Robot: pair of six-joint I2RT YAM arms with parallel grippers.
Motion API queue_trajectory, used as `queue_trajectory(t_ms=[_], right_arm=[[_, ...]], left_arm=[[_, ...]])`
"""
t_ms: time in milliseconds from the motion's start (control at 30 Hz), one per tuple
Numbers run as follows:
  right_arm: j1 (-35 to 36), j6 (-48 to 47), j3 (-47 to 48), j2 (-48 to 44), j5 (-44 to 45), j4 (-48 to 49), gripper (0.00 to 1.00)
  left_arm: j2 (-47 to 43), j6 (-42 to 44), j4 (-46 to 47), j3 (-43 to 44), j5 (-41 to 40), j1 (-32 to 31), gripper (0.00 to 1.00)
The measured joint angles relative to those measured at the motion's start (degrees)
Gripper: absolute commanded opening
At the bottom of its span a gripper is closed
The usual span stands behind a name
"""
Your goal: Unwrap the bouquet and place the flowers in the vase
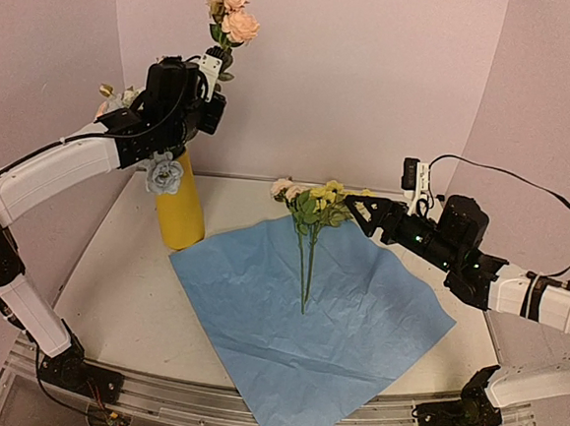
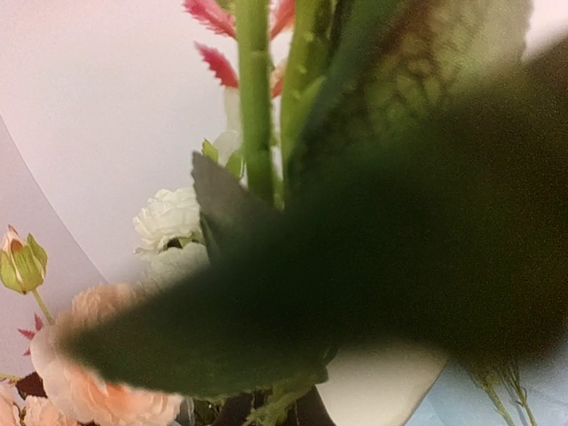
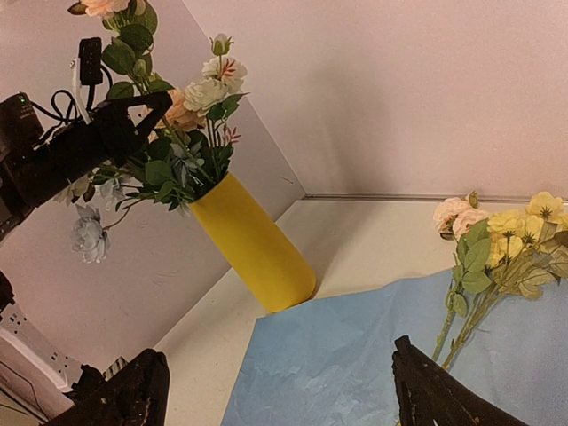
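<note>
The bouquet lies unwrapped. Its blue paper (image 1: pixel 305 333) (image 3: pixel 346 355) is spread flat on the table. On the paper's far part lie the flowers (image 1: pixel 315 204) (image 3: pixel 497 235), yellow and pale pink, with their thin stems pointing toward me. The yellow vase (image 1: pixel 181 215) (image 3: pixel 257 253) stands upright at the paper's left corner and holds peach, white and pale blue blooms. My left gripper (image 1: pixel 213 104) hovers over the vase mouth, shut on a peach-rose stem (image 1: pixel 236 22). A dark leaf (image 2: pixel 355 266) hides its jaws in the left wrist view. My right gripper (image 1: pixel 359 211) (image 3: pixel 277 348) is open and empty, just right of the lying blooms.
Pink walls close the table at the back and both sides. A pale blue bloom (image 1: pixel 164 176) hangs over the vase's side under my left arm. The paper's near corner overhangs the table's front rail (image 1: pixel 201 404).
</note>
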Motion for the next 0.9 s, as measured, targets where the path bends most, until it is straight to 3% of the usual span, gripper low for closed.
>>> queue_trajectory(t_ms=[300,567,900], right_arm=[[0.0,0.0,0.0,0.0,0.0,0.0,0.88],[0.0,0.0,0.0,0.0,0.0,0.0,0.88],[0.0,0.0,0.0,0.3,-0.2,0.0,0.88]], left_arm=[[2.5,0.4,-3.8,13.3,7.8,0.5,0.0],[-2.3,-2.4,-4.2,13.3,17.0,0.5,0.0],[-7.2,-4.2,-3.8,13.3,20.5,0.5,0.0]])
